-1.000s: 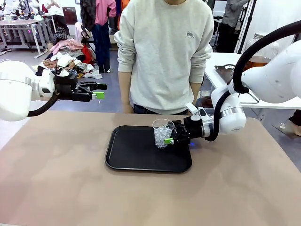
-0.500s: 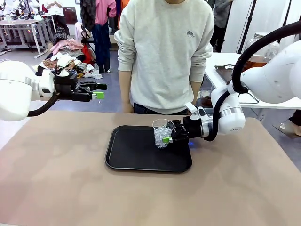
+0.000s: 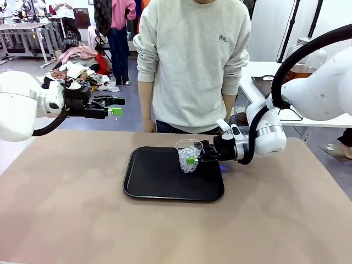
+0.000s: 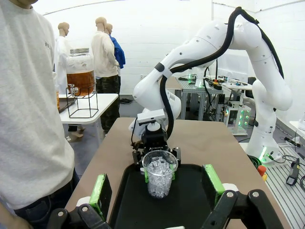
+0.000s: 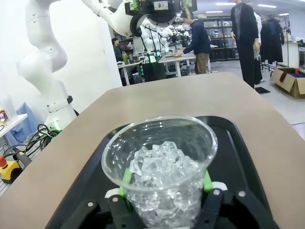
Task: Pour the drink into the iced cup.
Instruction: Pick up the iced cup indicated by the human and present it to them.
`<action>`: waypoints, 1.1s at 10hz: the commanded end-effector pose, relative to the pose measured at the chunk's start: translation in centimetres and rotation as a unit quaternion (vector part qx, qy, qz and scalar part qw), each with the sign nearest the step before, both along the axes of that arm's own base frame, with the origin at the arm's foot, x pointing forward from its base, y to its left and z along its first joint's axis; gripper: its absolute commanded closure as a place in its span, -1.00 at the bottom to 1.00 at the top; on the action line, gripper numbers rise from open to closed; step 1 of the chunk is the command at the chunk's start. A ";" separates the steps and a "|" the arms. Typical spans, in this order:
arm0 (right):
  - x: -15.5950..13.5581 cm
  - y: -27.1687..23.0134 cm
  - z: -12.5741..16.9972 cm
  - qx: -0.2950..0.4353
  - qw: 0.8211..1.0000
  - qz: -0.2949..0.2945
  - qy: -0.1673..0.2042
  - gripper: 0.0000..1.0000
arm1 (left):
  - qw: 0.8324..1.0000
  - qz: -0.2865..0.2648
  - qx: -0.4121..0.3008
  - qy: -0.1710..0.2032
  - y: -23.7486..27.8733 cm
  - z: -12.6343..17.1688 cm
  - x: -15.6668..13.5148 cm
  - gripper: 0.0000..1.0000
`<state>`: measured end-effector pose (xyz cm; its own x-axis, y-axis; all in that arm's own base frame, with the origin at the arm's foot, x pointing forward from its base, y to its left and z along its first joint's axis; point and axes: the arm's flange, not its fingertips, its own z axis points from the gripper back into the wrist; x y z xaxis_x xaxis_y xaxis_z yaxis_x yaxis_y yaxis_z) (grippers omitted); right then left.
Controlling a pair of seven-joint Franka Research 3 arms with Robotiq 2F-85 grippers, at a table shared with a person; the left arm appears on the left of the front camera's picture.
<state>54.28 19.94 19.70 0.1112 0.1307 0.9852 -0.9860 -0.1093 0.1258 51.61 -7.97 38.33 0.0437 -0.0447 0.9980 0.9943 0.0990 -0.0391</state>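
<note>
Front view: a black tray [image 3: 157, 184] lies in the middle of the brown desk [image 3: 66, 209]. A person in a grey sweater [image 3: 192, 60] stands just behind the desk. The iced cup [image 3: 186, 151] stands on the tray, near its far right side. The right end effector [image 3: 190, 159] reaches in from the side and pinches the cup, one green pad on each side. The left end effector [image 3: 117, 106] hangs high over the left of the desk, spread wide and holding nothing.

The left wrist view shows more. The drink [image 4: 80, 82], brown like tea, sits in a big glass jar [image 4: 79, 62] on a white side table [image 4: 102, 98], well apart from the cup.

The right wrist view shows the clear ice [image 5: 162, 164] piled inside the cup. The cup stands straight up, open mouth on top, its long way going up and down.
</note>
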 end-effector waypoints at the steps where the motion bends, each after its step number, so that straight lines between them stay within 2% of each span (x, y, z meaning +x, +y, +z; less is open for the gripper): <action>1: 0.6 0.9 0.3 0.015 1.000 -0.001 0.016 -0.30 | 1.000 0.005 -0.004 -0.001 -0.1 0.2 0.1 -1.00; 4: 0.4 0.1 1.9 0.044 0.999 0.005 0.016 -0.30 | 1.000 0.005 -0.004 -0.001 -0.1 0.2 0.1 -1.00; 8: 0.1 -3.0 8.0 0.053 0.998 -0.020 -0.010 -0.30 | 1.000 0.005 -0.004 -0.001 -0.1 0.2 0.1 -1.00; 10: 1.2 -4.2 11.2 0.054 0.998 -0.009 0.002 -0.30 | 1.000 0.005 -0.004 -0.001 -0.1 0.2 0.1 -1.00; 11: 1.9 -4.5 12.3 0.046 0.999 -0.017 -0.005 -0.30 | 1.000 0.005 -0.004 -0.001 -0.1 0.2 0.1 -1.00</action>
